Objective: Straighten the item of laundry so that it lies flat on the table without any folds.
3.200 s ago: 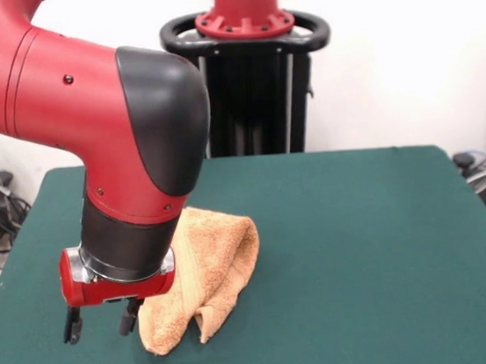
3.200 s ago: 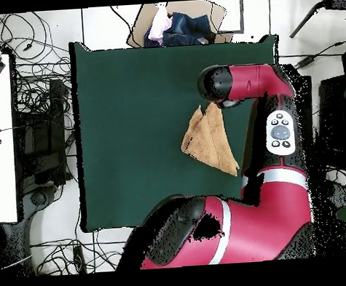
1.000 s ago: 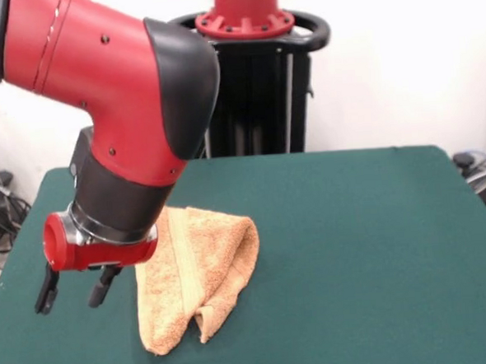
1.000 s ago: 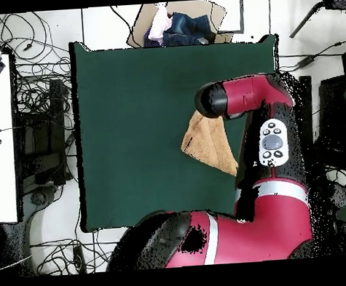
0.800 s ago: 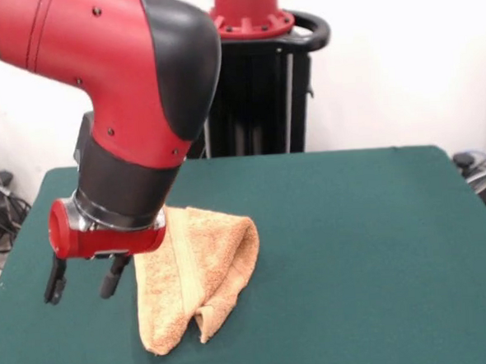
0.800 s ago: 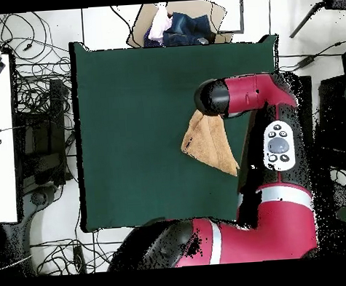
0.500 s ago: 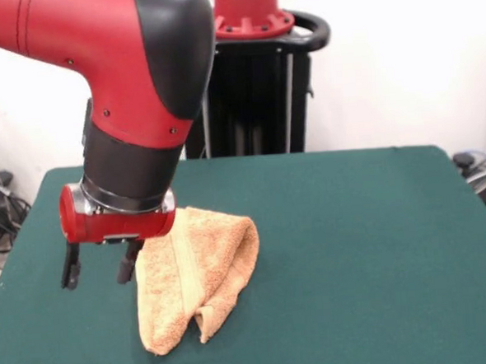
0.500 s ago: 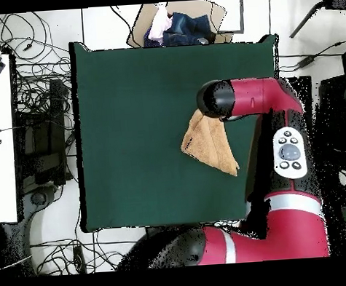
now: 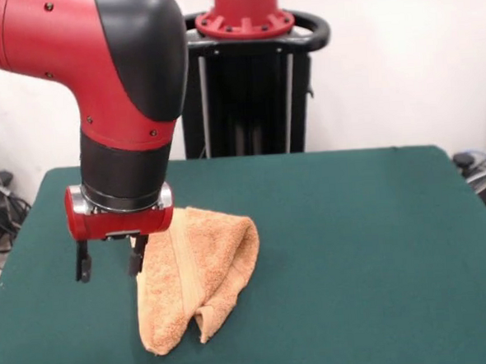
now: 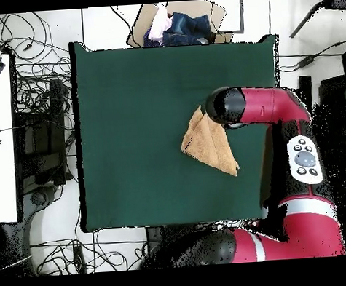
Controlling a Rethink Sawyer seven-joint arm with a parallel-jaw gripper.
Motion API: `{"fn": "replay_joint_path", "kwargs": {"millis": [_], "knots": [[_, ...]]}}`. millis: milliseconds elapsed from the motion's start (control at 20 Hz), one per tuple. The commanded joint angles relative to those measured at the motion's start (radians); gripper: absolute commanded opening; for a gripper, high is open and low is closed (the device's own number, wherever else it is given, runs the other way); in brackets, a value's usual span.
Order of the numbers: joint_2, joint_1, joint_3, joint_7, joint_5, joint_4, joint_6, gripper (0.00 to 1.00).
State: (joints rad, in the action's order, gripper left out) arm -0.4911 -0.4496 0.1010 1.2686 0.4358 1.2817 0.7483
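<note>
light: bright, even, diffuse | shadows: faint soft patch on table under gripper | glare: soft sheen on red arm shell (above the tool) | focus: front view sharp, no motion blur

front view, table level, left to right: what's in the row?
Bare table → open gripper, hanging above the felt → folded orange-tan towel → a wide stretch of bare green felt to the right edge.
</note>
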Motion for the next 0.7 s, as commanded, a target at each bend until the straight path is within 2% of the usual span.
{"fn": "replay_joint_path", "kwargs": {"millis": [50, 150, 300, 700], "knots": [[0.013, -0.012, 0.145, -0.09, -0.047, 0.143, 0.096, 1.0], [0.019, 0.007, 0.123, -0.086, -0.018, 0.126, 0.115, 1.0], [0.035, -0.004, 0.127, -0.072, -0.005, 0.139, 0.065, 1.0], [0.079, -0.007, 0.141, -0.042, -0.004, 0.138, -0.004, 1.0]]}}
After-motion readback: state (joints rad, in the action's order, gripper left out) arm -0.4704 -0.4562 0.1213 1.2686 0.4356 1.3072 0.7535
